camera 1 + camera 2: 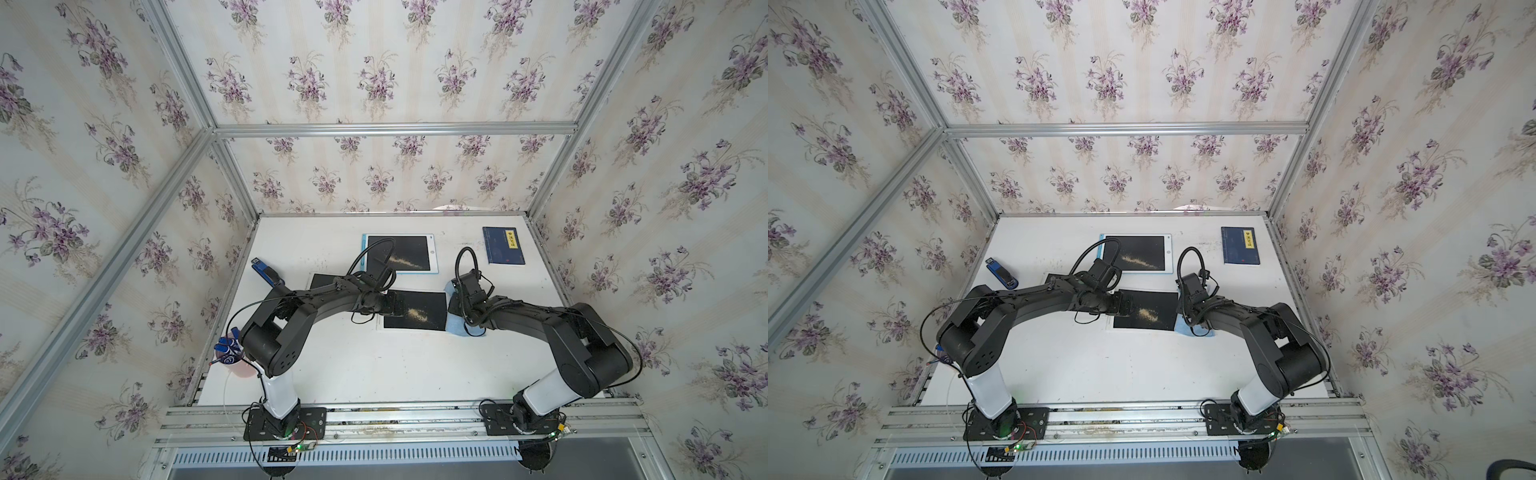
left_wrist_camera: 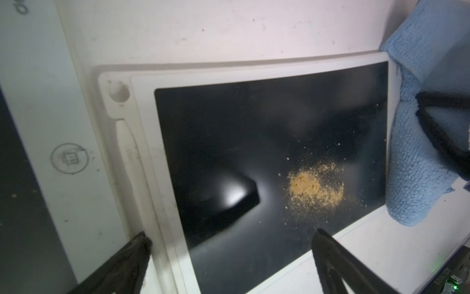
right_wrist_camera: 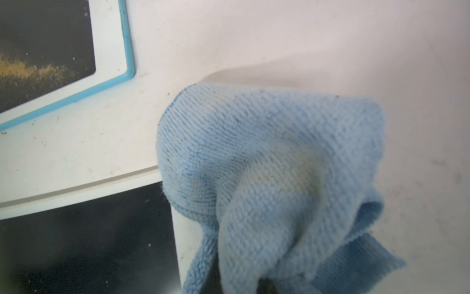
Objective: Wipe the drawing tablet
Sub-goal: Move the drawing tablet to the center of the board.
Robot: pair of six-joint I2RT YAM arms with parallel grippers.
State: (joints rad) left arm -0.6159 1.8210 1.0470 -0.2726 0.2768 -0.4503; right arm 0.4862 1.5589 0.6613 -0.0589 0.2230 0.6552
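Observation:
The drawing tablet (image 1: 428, 305) lies at mid-table, a white frame round a black screen (image 2: 229, 142). A patch of tan powder (image 2: 310, 188) sits on the screen's right half (image 1: 417, 313). My left gripper (image 2: 231, 235) stands open over the tablet's left end (image 1: 1125, 305), with nothing between its fingers. A blue cloth (image 3: 274, 165) hangs bunched at the tablet's right edge (image 1: 457, 326), overlapping the frame. My right gripper (image 1: 455, 307) is shut on the cloth. The cloth hides its jaws in the right wrist view. The left wrist view shows a black finger (image 2: 445, 127) pressed into the fabric.
A second tablet (image 1: 432, 257) with a blue edge and its own powder streak lies behind. A third tablet (image 1: 322, 282) sits partly under the left arm. A blue book (image 1: 503, 245) is at back right, a blue stapler (image 1: 266, 272) and a pen cup (image 1: 230, 357) at left.

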